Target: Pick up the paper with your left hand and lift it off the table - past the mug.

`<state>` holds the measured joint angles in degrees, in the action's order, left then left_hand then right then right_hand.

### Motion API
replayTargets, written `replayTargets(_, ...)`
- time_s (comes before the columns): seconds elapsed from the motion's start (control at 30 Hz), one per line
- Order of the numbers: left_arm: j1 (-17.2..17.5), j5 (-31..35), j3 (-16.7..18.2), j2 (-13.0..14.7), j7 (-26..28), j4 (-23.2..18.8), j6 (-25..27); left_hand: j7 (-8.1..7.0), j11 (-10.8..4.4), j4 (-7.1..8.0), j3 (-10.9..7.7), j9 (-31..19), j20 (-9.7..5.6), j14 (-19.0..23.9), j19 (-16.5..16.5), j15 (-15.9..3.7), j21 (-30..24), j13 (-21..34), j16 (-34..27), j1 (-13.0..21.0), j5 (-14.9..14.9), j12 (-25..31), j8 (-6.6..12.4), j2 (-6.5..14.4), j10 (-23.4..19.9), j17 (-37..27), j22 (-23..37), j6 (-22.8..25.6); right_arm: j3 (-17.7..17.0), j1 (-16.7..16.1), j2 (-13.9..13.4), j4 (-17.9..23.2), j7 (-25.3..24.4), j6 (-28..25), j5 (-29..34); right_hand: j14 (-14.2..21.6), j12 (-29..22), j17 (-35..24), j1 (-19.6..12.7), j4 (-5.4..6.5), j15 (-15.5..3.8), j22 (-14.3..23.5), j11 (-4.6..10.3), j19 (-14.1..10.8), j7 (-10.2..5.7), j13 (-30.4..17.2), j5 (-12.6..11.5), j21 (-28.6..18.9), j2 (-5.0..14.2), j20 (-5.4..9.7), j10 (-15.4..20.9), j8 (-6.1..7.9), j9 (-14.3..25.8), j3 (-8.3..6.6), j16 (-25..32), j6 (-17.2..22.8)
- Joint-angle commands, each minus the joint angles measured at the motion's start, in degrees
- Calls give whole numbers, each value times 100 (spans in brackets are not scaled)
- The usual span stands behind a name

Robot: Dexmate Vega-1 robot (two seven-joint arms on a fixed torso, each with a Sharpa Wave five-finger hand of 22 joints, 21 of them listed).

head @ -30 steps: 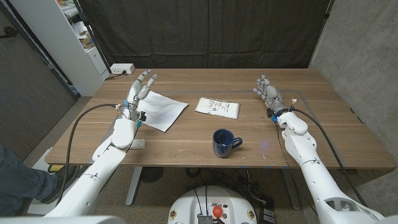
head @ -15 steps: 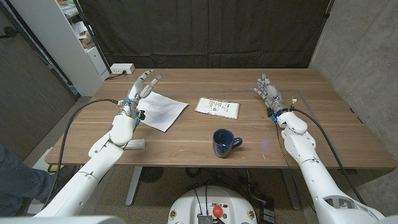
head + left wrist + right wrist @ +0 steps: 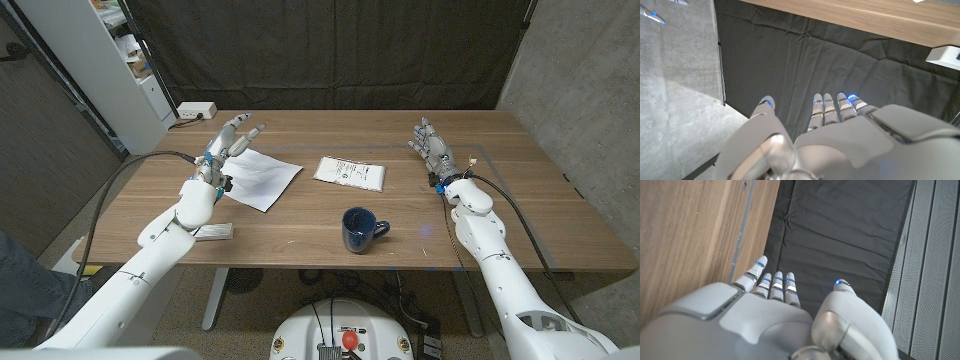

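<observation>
Our left hand (image 3: 222, 150) is open and holds nothing, so we should lower it onto the paper's (image 3: 258, 178) near edge and pinch gently, well away from the mug (image 3: 359, 230).

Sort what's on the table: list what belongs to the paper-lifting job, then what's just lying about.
Part of the job:
- paper, plain white sheet
- left hand, open at the sheet's edge
- mug, dark blue, to be passed

Lying about:
- printed packet at mid-table
- small flat block by the left forearm
- power strip at the far corner
</observation>
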<state>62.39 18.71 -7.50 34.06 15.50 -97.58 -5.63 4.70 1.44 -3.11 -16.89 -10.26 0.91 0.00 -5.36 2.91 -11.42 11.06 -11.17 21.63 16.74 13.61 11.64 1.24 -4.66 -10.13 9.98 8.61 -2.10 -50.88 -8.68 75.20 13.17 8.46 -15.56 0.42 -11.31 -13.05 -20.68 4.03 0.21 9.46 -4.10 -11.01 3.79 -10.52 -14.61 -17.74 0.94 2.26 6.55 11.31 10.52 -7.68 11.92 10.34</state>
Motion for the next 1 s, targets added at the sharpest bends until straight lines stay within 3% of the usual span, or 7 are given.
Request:
replayTargets(0.03, 116, 365, -60, 309, -103, -392, 580, -3, 14, -55, -20, -15, 13, -40, -44, 6, 10, 26, 26, 101, 30, -30, -9, -18, 28, -20, 29, -13, 5, 52, 49, -61, -13, 31, 28, 26, 5, 4, 13, -19, 20, 23, 7, -36, -38, -24, -25, 36, 20, 13, 34, -7, 31, 3, 9, 38)
replayTargets(0.57, 199, 658, -194, 493, -159, -645, 1089, 60, 78, -209, -32, -19, 163, -109, -134, 139, 41, 29, 53, 258, 20, -71, -36, -93, 79, -23, 28, -76, 11, 37, 56, -26, -27, -25, 40, 5, 14, 11, 20, -28, 26, 25, -33, -25, -35, -25, -29, 91, 27, 10, 13, -9, 32, 10, -1, 35)
replayTargets(0.63, 218, 763, -230, 504, -133, -710, 1221, 49, 57, -236, -34, -19, 221, -148, -171, 155, 52, 29, 64, 287, 20, -73, -34, -108, 74, -24, 28, -75, 9, 35, 57, -32, -23, -22, 37, 1, 17, 11, 21, -29, 35, 25, -36, -27, -33, -25, -29, 95, 27, 12, 5, -8, 32, 11, -3, 36)
replayTargets(0.7, 238, 828, -252, 528, -149, -773, 1335, 12, -55, -336, -38, -21, 565, -131, -135, 254, 19, 29, 43, 394, 21, -68, -30, -163, 25, -26, 37, -60, 3, 28, 62, -35, -24, -17, 32, -1, 18, 12, 22, -30, 36, 25, -30, -23, -32, -26, -29, 103, 29, 7, 1, -7, 32, 11, -3, 39)
replayTargets(0.77, 264, 864, -260, 542, -133, -814, 1392, -12, -39, -363, -41, -21, 702, -124, -95, 283, -1, 30, 38, 425, 22, -69, -23, -175, 15, -26, 41, -38, -4, 21, 63, -39, -11, -8, 21, -4, 18, 12, 22, -31, 40, 25, -32, -13, -32, -26, -30, 111, 30, 1, 1, -7, 32, 12, -4, 38)
replayTargets(1.0, 334, 995, -295, 600, -132, -949, 1614, -16, -37, -396, -40, -22, 777, -156, -99, 248, -3, 30, 46, 463, 26, -90, -26, -198, 54, -28, 48, -35, -23, -15, 51, -6, -5, -8, 11, -24, 17, 14, 24, -34, 42, 26, -36, -6, -39, -27, -31, 133, 34, -3, -2, -6, 32, 13, -11, 41)
